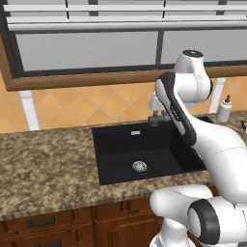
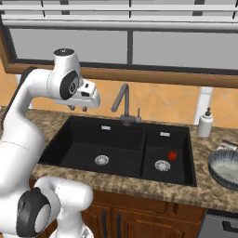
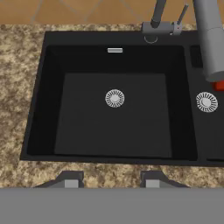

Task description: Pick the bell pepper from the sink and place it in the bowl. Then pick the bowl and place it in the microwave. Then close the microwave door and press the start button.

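The end effector [image 2: 78, 108] is hanging in the upper left of the right base view, above the left basin of the sink [image 2: 83, 144]. In the hand view its two fingertips [image 3: 70, 180] are sitting wide apart at the bottom, with nothing between them. They are pointing down at the left basin and its round silver drain [image 3: 114, 98].

The bell pepper [image 2: 172, 155] is lying in the right basin, just beside that basin's drain [image 2: 162, 165], in the middle right of the right base view. In the hand view, the grey faucet [image 3: 210, 39] is covering most of it.

The bowl [image 2: 226, 168] is sitting on the speckled worktop [image 2: 204, 186] at the right edge, well apart from the end effector. A white soap bottle [image 2: 205, 122] is standing to the right of the sink, by its back corner. No writing can be read anywhere.
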